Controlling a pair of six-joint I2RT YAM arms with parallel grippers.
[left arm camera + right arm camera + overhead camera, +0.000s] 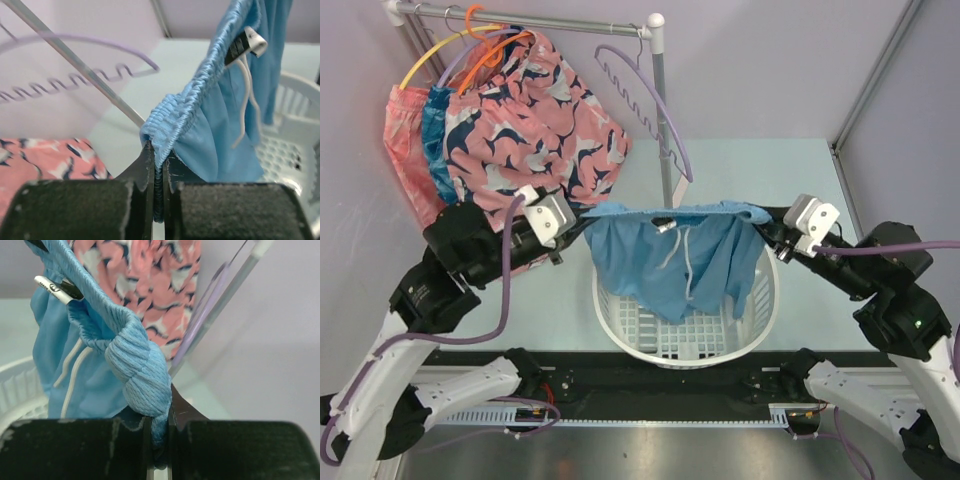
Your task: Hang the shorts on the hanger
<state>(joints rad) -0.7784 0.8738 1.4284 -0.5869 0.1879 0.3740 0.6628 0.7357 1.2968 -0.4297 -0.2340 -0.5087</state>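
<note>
Slippage is the risk: the shorts (pixel 670 260) hang at frame centre over the white basket (pixel 760 320), waistband ends pinched shut in the left gripper (pixel 578 218) and right gripper (pixel 770 225), and such thin edge grips could let go short of the lavender hanger (pixel 655 100) at upper centre.

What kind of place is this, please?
Probably a robot test cell staged as a laundry corner: a white clothes rail with a lavender hanger, a laundry basket on a table, robot arms holding blue shorts.
</note>
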